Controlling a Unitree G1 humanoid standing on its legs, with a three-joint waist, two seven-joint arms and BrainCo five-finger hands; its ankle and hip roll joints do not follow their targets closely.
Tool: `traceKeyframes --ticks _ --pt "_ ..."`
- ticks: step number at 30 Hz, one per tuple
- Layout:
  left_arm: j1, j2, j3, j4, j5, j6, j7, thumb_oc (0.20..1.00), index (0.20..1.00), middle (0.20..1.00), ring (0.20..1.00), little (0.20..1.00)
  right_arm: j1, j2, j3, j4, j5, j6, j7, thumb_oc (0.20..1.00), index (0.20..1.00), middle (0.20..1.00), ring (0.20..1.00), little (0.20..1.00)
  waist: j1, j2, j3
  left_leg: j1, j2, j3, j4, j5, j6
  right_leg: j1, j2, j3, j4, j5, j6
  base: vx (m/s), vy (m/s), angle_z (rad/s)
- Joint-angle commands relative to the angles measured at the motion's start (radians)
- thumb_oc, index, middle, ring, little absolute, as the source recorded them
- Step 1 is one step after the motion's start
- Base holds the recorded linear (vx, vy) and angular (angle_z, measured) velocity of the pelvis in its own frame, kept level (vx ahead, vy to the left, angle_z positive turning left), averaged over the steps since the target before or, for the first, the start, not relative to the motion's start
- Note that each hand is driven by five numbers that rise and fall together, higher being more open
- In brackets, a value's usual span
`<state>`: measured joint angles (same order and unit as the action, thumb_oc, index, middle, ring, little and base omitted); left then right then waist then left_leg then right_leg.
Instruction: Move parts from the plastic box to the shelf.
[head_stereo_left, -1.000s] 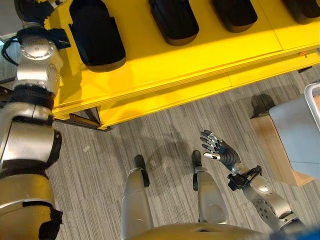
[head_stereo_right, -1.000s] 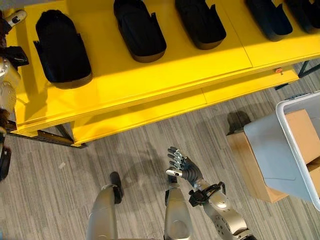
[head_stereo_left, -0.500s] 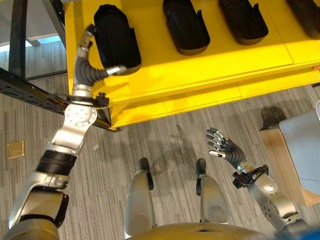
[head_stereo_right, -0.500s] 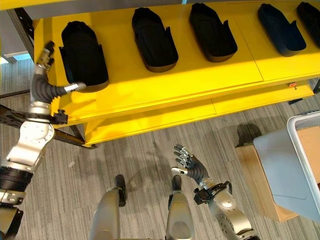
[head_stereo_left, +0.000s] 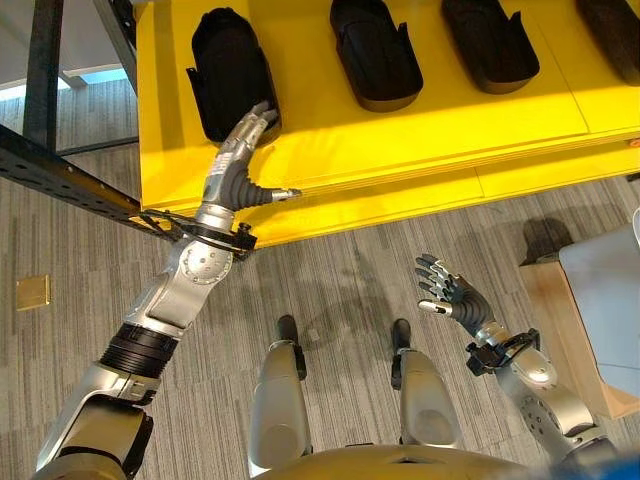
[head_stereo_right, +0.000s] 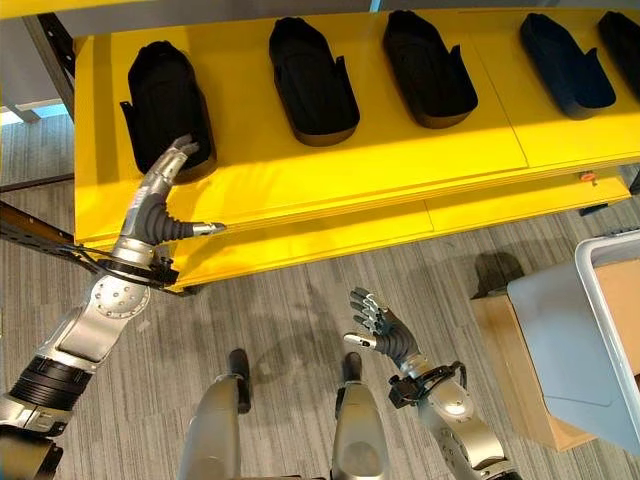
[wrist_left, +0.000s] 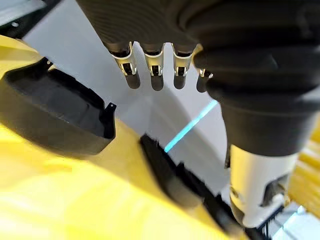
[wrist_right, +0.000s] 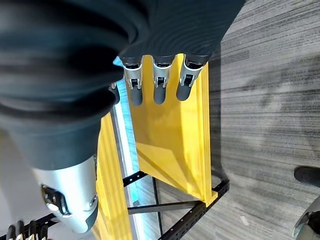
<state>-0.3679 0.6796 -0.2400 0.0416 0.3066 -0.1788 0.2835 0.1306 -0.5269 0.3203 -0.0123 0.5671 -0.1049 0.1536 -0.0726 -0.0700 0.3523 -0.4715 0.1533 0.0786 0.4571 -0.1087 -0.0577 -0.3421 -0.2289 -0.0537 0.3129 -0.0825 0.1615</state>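
The yellow shelf runs across the far side of the scene, and a row of black moulded parts lies on its top surface, spaced apart from one another. The leftmost black part sits near the shelf's left end, with a second part and a third part further to the right, and more parts beyond them toward the right end.

The left hand reaches over the front of the shelf, its fingers straight and stretched toward the near end of the leftmost black part, the fingertips touching or just short of its edge; the thumb sticks out sideways over the yellow surface. It holds nothing. In the left wrist view the same hand shows its fingers side by side and extended, with the dark part lying on the yellow surface just beyond them.

The right hand hangs low over the grey striped floor, well apart from the shelf, its fingers spread and relaxed, empty. In the right wrist view its fingers are straight, with the shelf's yellow side past them.

The grey plastic box stands at the right edge on a wooden stand.
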Motion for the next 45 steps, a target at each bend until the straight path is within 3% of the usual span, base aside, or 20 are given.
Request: traceKeyframes --ticks 1,12,28,45 --pt "-0.024 0.012 -0.013 0.034 0.061 0.0 0.011 1.0 1.0 1.0 1.0 1.0 0.028 -0.027 -0.038 -0.096 0.009 -0.044 0.004 1.0 1.0 1.0 1.0 1.0 -0.003 -0.006 -0.041 -0.016 0.041 -0.042 0.01 0.014 -0.036 0.037 -0.034 0.012 -0.007 0.011 0.013 0.0 0.0 0.0" --pt "0.01 0.018 -0.024 0.165 0.155 0.05 0.006 1.0 1.0 1.0 1.0 1.0 0.034 -0.041 -0.051 -0.102 0.016 -0.042 0.0 1.0 1.0 1.0 1.0 1.0 -0.003 -0.012 -0.027 -0.031 0.046 -0.041 0.02 0.013 -0.034 0.008 -0.03 0.023 0.018 0.004 0.011 0.0 0.002 -0.03" --pt "0.031 0.011 0.007 0.29 0.133 0.08 0.018 1.0 1.0 1.0 1.0 1.0 0.045 -0.053 -0.061 -0.105 0.025 -0.039 0.005 1.0 1.0 1.0 1.0 1.0 -0.002 -0.009 -0.018 -0.038 0.049 -0.04 0.035 0.008 -0.035 -0.009 -0.028 0.032 0.045 -0.004 0.008 0.0 0.0 0.0" --pt "-0.185 0.005 -0.041 0.499 0.045 0.122 0.052 1.0 1.0 1.0 1.0 1.0 0.066 -0.068 -0.058 -0.116 0.035 -0.029 0.018 1.0 1.0 1.0 1.0 1.0 -0.031 -0.013 -0.029 -0.055 0.051 -0.034 0.05 0.004 -0.036 -0.043 -0.023 0.046 0.069 -0.006 0.011 0.0 0.003 -0.01"
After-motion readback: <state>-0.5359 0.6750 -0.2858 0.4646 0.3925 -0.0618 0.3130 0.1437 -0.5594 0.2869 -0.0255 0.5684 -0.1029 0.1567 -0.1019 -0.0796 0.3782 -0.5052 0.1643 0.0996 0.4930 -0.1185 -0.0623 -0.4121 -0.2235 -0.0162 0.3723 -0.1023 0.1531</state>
